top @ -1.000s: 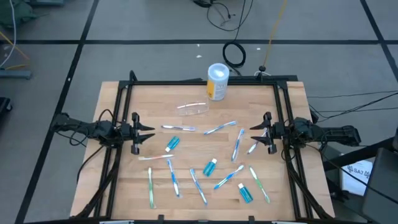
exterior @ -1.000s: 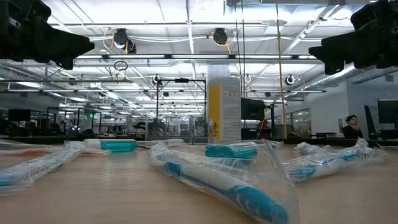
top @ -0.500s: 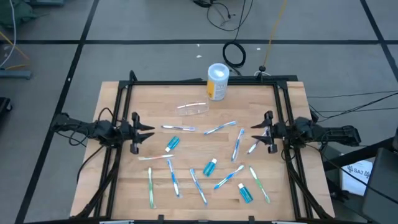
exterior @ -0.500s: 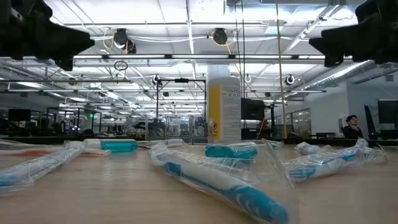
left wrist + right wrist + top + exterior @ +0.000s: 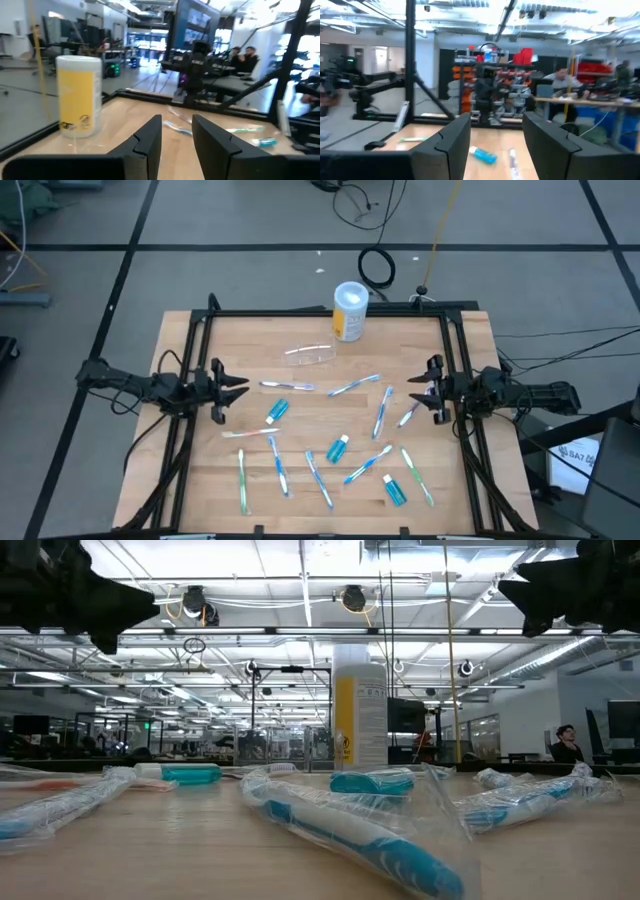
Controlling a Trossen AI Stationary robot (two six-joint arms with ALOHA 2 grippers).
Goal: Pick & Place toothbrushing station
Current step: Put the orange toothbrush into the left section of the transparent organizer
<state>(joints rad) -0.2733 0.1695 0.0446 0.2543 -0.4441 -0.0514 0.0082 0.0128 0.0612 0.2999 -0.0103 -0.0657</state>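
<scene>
At opposite table edges, both arms' jaws stand open, seemingly holding nothing.

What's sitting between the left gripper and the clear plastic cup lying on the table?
Nothing visible. The left gripper is open at the table's left edge, and the clear cup lies on its side farther in, toward the yellow container. The wood between them is bare; the nearest toothbrush lies beside that line, not across it.
</scene>
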